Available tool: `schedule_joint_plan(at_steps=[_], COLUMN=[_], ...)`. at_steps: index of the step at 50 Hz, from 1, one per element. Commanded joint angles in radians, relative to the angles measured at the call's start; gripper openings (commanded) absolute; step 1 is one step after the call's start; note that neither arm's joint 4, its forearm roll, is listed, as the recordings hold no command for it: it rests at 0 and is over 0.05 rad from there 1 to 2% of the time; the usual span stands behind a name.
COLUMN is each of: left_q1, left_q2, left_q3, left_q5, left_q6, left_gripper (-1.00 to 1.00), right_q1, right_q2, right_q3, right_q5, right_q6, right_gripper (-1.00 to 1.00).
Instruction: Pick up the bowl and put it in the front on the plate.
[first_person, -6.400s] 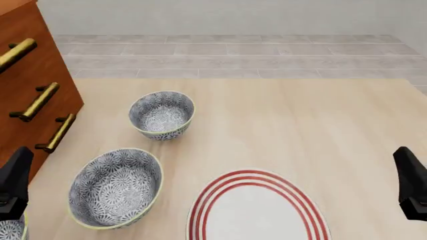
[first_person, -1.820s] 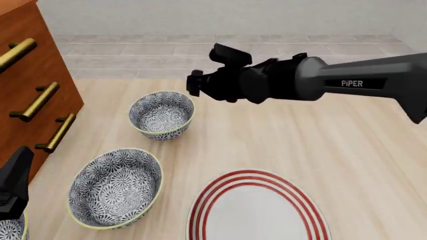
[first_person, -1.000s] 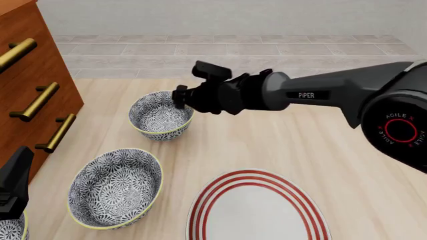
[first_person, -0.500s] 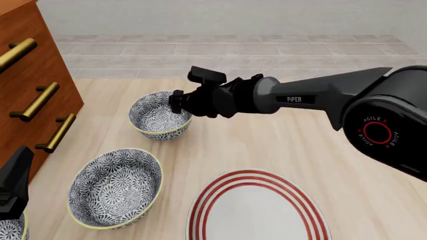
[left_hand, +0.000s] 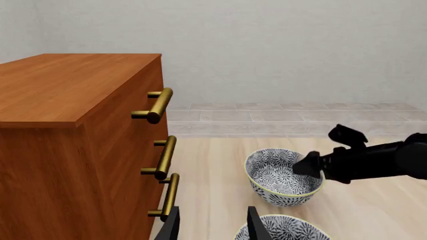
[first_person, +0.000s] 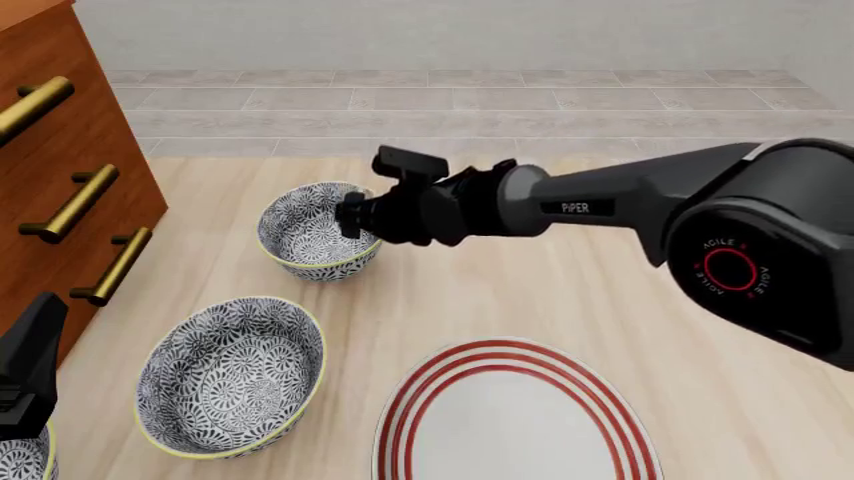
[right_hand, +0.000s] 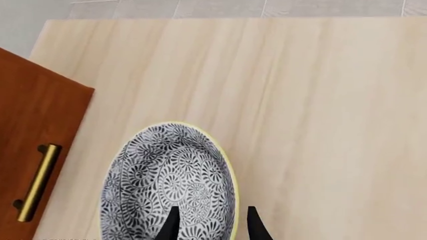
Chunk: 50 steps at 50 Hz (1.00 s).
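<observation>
The bowl my right arm has reached is the far one, grey-and-white flowered with a pale yellow rim. My right gripper is open at its right rim. In the right wrist view the bowl lies under the gripper, and its rim runs between the two fingertips. The red-ringed white plate lies at the front of the table. My left gripper hangs open at the front left, holding nothing. From the left wrist view I see the bowl with the right gripper at its edge.
A second, identical bowl sits at the front left beside the plate, and part of a third shows in the corner. A wooden dresser with brass handles stands along the left edge. Grey tiled floor lies beyond the table.
</observation>
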Motion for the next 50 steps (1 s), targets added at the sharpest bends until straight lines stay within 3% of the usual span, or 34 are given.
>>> schedule_joint_plan(at_steps=[1, 30, 31, 50], left_q1=[0.0, 0.0, 0.0, 0.0], left_q2=[0.0, 0.0, 0.0, 0.0], left_q3=[0.0, 0.0, 0.0, 0.0], left_q5=[0.0, 0.0, 0.0, 0.0], left_q6=[0.0, 0.0, 0.0, 0.0], left_gripper=[1.0, 1.0, 1.0, 1.0], right_q1=[0.009, 0.015, 0.019, 0.009], right_q2=[0.012, 0.031, 0.031, 0.009], right_q3=[0.008, 0.004, 0.005, -0.01], right_q5=[-0.01, -0.019, -0.02, -0.01], right_q6=[0.005, 0.015, 0.018, 0.007], right_gripper=[1.0, 1.0, -1.0, -1.0])
